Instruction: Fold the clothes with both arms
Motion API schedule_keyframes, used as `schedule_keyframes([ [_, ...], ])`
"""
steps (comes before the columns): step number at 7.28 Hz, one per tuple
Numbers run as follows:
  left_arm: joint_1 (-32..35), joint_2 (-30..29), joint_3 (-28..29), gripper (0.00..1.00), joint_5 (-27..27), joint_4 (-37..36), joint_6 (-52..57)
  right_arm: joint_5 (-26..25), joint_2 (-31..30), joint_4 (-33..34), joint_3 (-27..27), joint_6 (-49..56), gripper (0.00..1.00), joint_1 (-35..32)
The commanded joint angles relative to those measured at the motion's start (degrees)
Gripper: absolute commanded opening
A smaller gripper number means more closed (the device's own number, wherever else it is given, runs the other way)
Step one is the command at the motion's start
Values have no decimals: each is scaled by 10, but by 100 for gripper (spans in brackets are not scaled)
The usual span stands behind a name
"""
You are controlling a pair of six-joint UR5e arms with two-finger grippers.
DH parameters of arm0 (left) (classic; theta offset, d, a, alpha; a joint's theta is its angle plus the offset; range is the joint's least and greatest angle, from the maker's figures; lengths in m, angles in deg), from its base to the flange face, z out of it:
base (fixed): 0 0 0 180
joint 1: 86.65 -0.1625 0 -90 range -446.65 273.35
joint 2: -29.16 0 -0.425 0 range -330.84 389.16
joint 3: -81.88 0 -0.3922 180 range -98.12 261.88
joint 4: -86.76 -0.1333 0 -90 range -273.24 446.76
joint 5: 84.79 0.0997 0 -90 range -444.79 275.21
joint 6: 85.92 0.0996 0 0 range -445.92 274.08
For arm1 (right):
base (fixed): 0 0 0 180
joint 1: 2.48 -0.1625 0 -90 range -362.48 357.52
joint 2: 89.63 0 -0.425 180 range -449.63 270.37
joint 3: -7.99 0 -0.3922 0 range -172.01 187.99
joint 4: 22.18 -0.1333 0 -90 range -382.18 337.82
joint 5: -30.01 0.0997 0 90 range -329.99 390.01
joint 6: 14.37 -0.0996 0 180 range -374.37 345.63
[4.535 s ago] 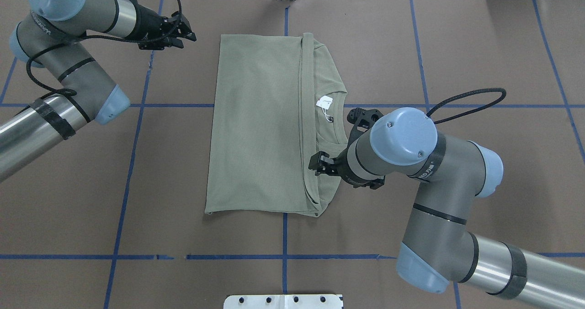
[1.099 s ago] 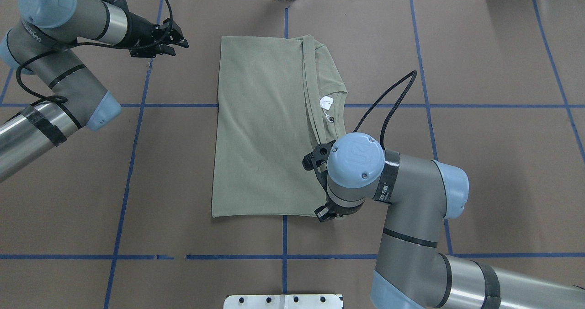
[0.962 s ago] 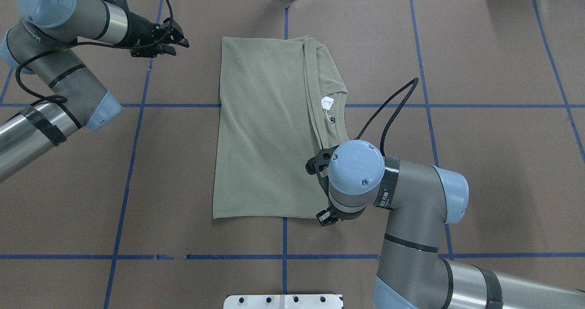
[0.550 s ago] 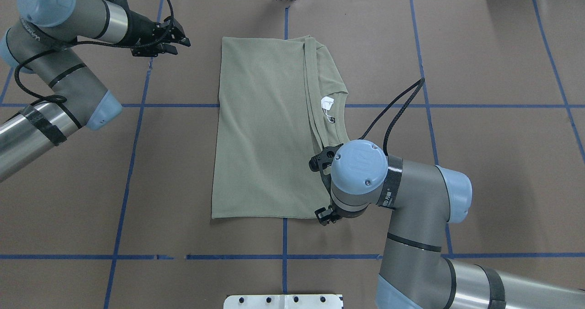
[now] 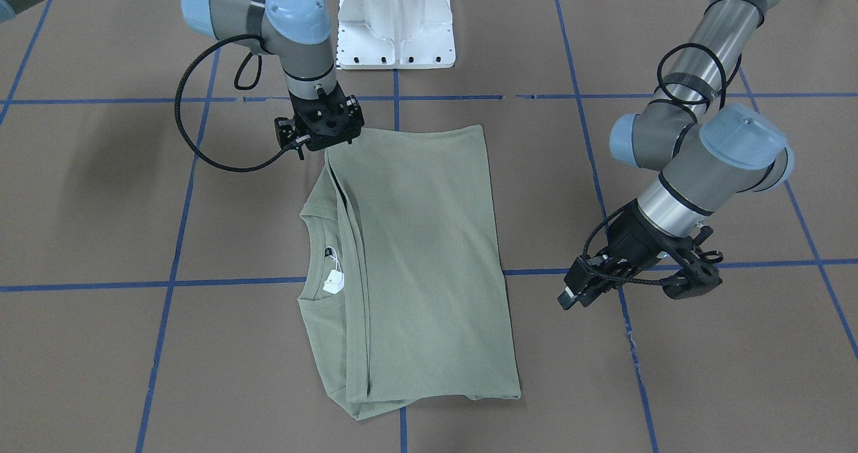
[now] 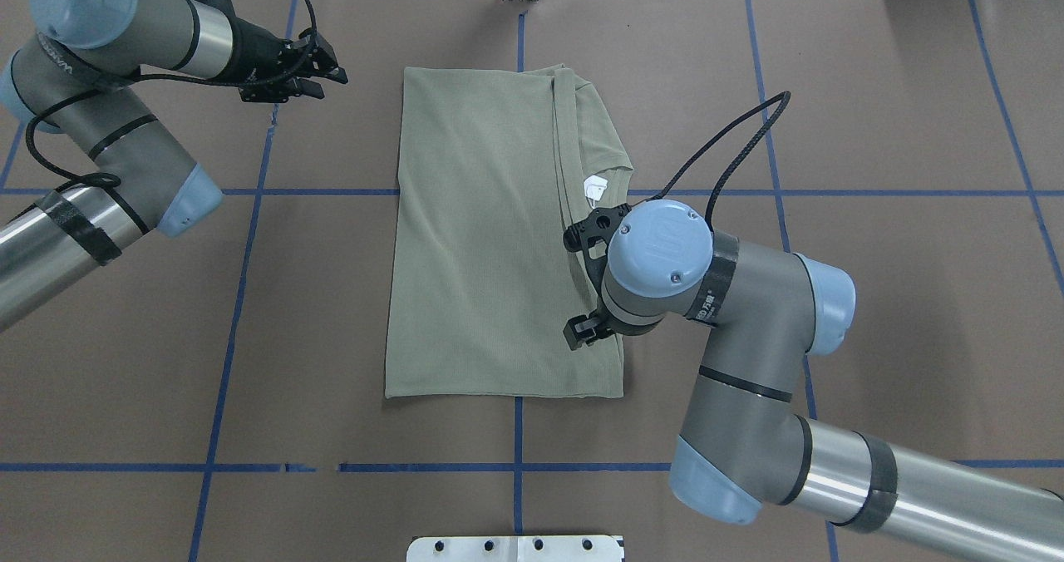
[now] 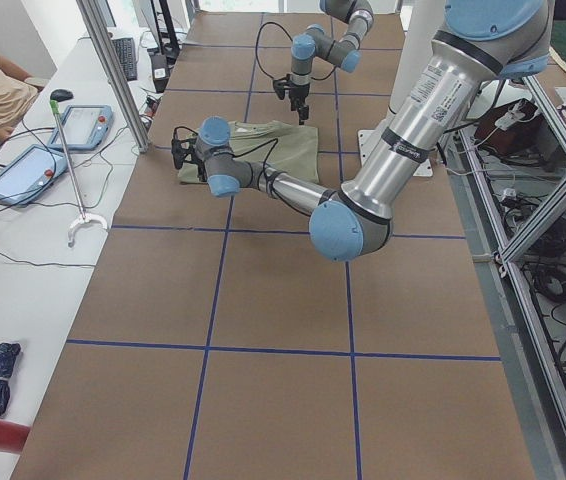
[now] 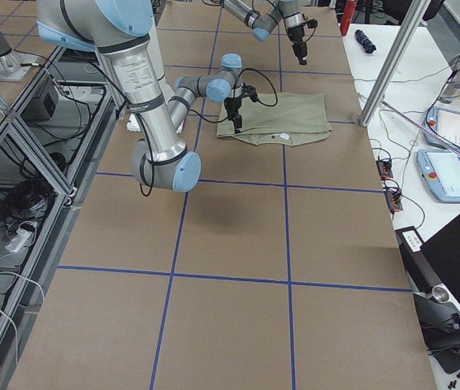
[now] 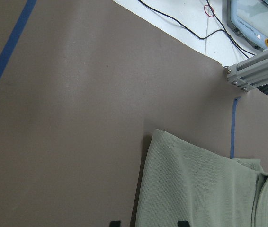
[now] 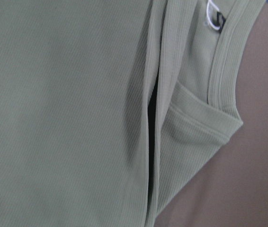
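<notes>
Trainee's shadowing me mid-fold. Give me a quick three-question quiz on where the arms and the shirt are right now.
1. True or false: the jaws of the left arm are clamped on the shirt.
2. The white tag sits: A, at the collar; B, at the hem; C, on the bare table.
3. Which arm has its wrist above the shirt?

Key: 1, false: they are open, over the table beside the shirt. 2, A. 3, the right arm.
</notes>
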Motion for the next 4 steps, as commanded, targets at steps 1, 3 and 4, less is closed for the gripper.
schedule_keyframes([
  [1,0,1,-1,50,0,0,0,-5,41,-21,79,15,100,-22],
  [3,0,1,-3,50,0,0,-1,-11,59,-22,110,25,100,-25],
  [4,0,1,-3,50,0,0,-1,-11,59,-22,114,25,100,-27],
])
